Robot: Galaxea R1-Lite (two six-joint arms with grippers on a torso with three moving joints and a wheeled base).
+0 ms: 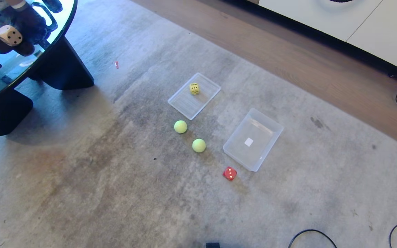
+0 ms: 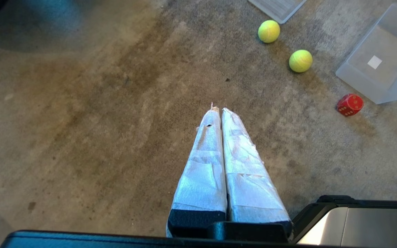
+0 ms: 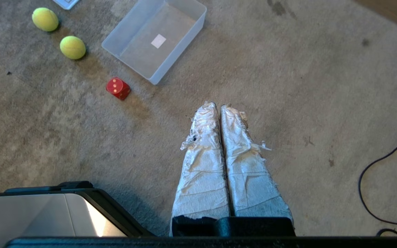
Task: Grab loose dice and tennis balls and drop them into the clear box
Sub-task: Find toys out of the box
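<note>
On the carpet stands the clear box [image 1: 240, 151], empty, a white label on its bottom. A red die [image 1: 230, 173] lies just in front of its near corner. Two tennis balls [image 1: 180, 126] [image 1: 199, 145] rest to the box's left. A yellow die [image 1: 194, 88] sits on the flat clear lid [image 1: 184, 103] behind them. A beige die [image 1: 9, 35] lies on the glass table at far left. My left gripper [image 2: 219, 109] and right gripper [image 3: 218, 105] are both shut and empty, hanging above bare carpet short of the objects; neither shows in the head view.
A dark glass table [image 1: 60, 27] on black legs stands at the left with dark items on it. A wooden floor strip [image 1: 305, 58] and white cabinets [image 1: 357, 24] lie beyond the carpet. Black cables [image 1: 308, 237] trail near the front right.
</note>
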